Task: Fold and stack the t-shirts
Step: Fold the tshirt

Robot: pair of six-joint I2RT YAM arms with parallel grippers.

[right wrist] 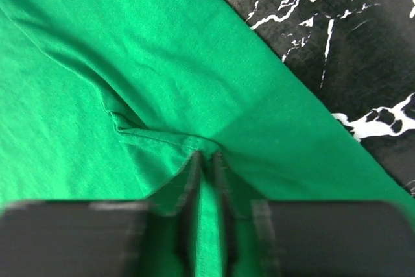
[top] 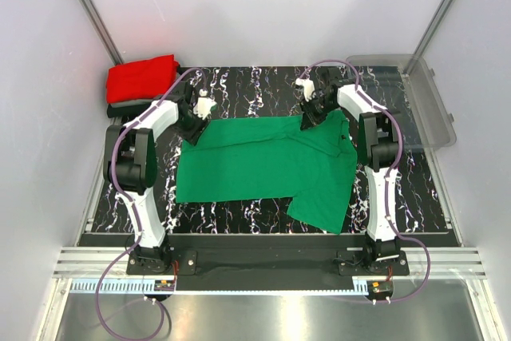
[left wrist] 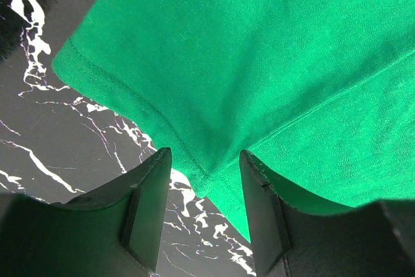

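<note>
A bright green t-shirt [top: 263,167] lies spread on the black marble table [top: 239,89]. My left gripper [top: 195,123] is at the shirt's far left corner. In the left wrist view [left wrist: 206,180] its jaws are open, with the hem corner of the green shirt [left wrist: 259,63] lying between the fingertips [left wrist: 150,199]. My right gripper [top: 311,117] is at the shirt's far edge. In the right wrist view [right wrist: 206,161] it is shut on a pinched fold of the green shirt [right wrist: 162,63]. A folded red t-shirt [top: 141,77] lies on a dark one [top: 126,109] at the back left.
A clear plastic bin [top: 419,97] stands at the back right, partly off the table. White walls close in both sides and the back. The right sleeve of the green shirt hangs toward the near edge [top: 323,209].
</note>
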